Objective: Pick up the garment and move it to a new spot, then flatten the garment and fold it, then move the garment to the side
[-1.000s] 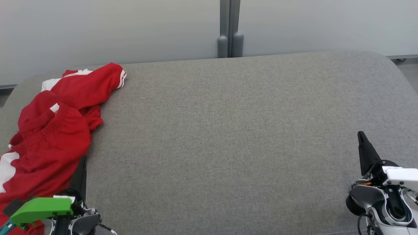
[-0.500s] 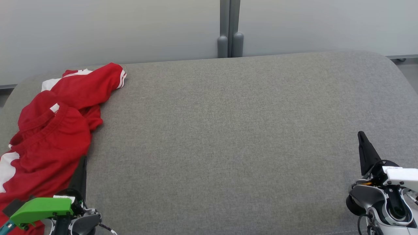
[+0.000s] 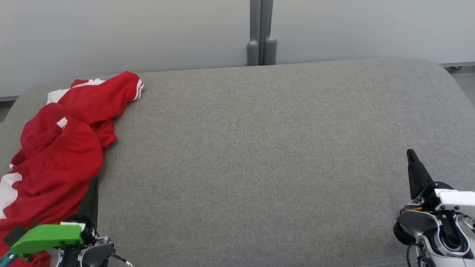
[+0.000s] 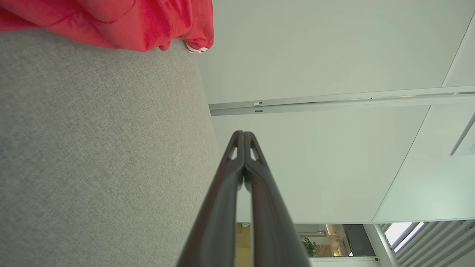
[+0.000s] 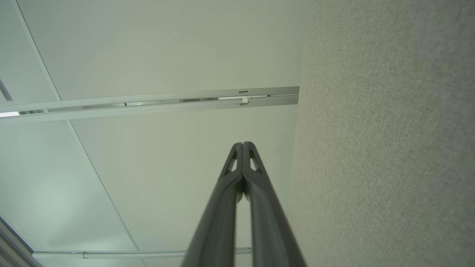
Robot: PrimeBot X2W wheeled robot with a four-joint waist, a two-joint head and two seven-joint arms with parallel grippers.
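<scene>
Step in hand: the pick-up, not started yet. The garment (image 3: 55, 155) is a red crumpled heap at the far left of the grey cushion top (image 3: 259, 167), spilling over its left edge, with a white-striped leg (image 3: 131, 87) reaching toward the back edge.

Left gripper (image 4: 243, 134): fingers pressed together, nothing between them. It sits just beside the heap's near right edge; I can't tell if it's touching cloth. Right gripper (image 3: 410, 152): also closed and empty, well apart from the garment at the near right.

Plan:
- Open the left jaws before going in.
- Pinch a thick fold near the waistband, not the loose leg.
- Go deep enough to catch cloth but not the cushion weave.
- Lift until the hanging part clears the edge, then carry it to the bare middle.

Pose: both arms are low at the near edge, fingers pointing toward the back wall. Both wrists are rolled, so the cushion runs up one side of each wrist view. Left needs to swing left and tip down.
</scene>
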